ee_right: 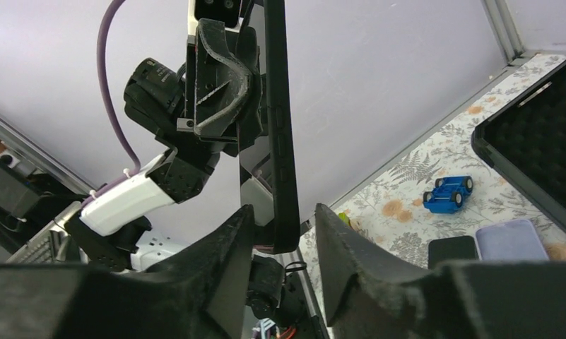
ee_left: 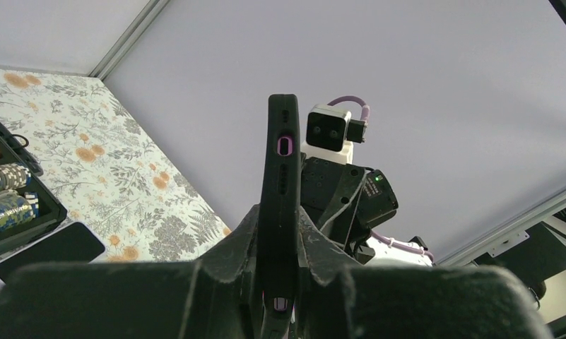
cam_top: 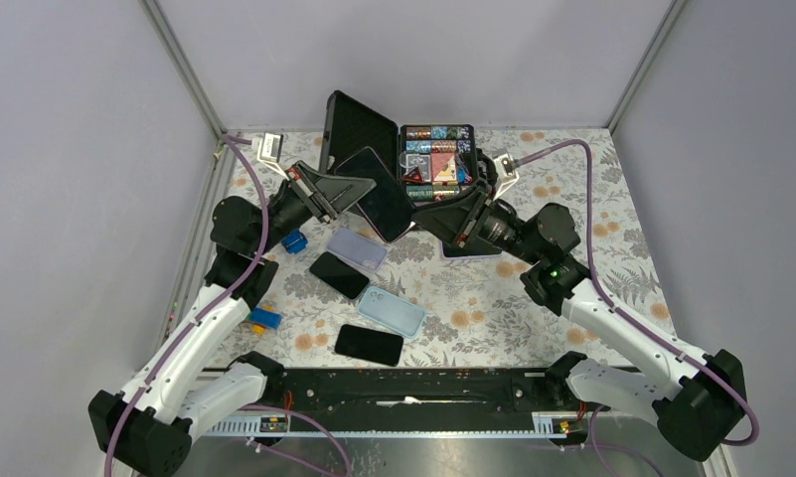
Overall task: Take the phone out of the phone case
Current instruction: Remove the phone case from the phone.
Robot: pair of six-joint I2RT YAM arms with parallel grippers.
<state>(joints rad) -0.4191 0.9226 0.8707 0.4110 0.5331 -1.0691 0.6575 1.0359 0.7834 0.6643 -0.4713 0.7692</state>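
Observation:
A phone in a dark phone case (cam_top: pixel 381 195) is held up in the air above the middle of the table. My left gripper (cam_top: pixel 346 189) is shut on it. In the left wrist view the phone case (ee_left: pixel 282 169) stands edge-on between the fingers, with a pink-rimmed opening on its edge. My right gripper (ee_right: pixel 283 220) is open, and the lower corner of the phone (ee_right: pixel 280 134) hangs between its fingers with a gap on the right side. The left gripper (ee_right: pixel 220 74) shows there clamped on the phone higher up.
An open black box of poker chips (cam_top: pixel 436 154) stands at the back. On the floral cloth lie a lilac case (cam_top: pixel 359 248), a black phone (cam_top: pixel 339 275), a light blue case (cam_top: pixel 392 311), another black phone (cam_top: pixel 369 345) and a blue toy car (cam_top: pixel 294 241).

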